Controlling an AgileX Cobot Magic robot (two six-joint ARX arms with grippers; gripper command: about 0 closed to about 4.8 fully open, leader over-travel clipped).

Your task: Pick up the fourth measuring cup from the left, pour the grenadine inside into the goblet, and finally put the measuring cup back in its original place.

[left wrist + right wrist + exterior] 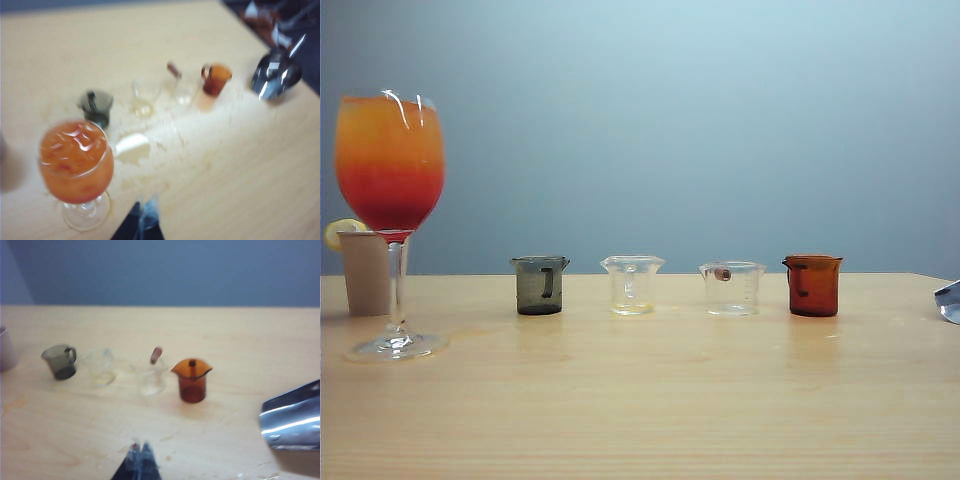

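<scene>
The right gripper [139, 452] hangs above the bench [640, 400], aimed at the row of cups, fingers pinched together on nothing. The left gripper [145, 215] hovers beside the goblet [390, 200]; its blurred tips look closed and empty. The fourth measuring cup [812, 285] stands upright, rightmost in the row. The grenadine [390, 200] lies red beneath orange juice [388, 130].

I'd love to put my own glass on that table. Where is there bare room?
The wide wooden strip in front of the cup row is bare, from the goblet's foot across to the amber cup. The gaps between the grey cup and the clear cups are narrow. The left end, by the beige tumbler, is crowded.
</scene>
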